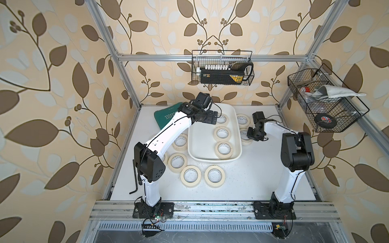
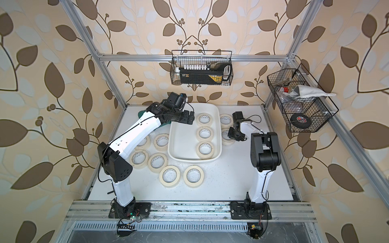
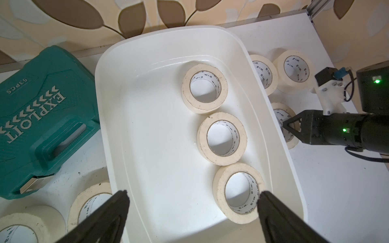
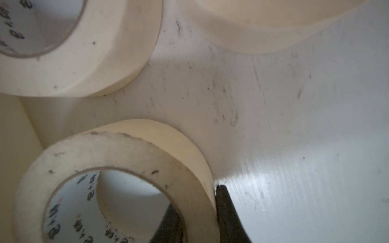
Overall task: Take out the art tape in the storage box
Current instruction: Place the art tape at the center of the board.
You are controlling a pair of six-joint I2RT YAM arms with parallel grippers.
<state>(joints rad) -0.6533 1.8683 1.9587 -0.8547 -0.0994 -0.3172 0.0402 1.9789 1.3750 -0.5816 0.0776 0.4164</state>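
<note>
1. Hovering over the storage box (image 1: 212, 161), the left gripper (image 3: 192, 194) hangs empty, its jaws wide apart.
2. Three art tape (image 3: 202, 136) rolls lie flat inside, along the box's right wall. They look like light, stiff rings, probably best pinched across the wall with one finger through the core.
3. The right gripper (image 4: 197, 202) clamps another roll (image 4: 126, 151) that way, low at the table (image 1: 263, 178) just beside the box.

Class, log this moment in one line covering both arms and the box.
left fingers open above storage box | right fingers shut on art tape roll beside box | three rolls inside box
</note>
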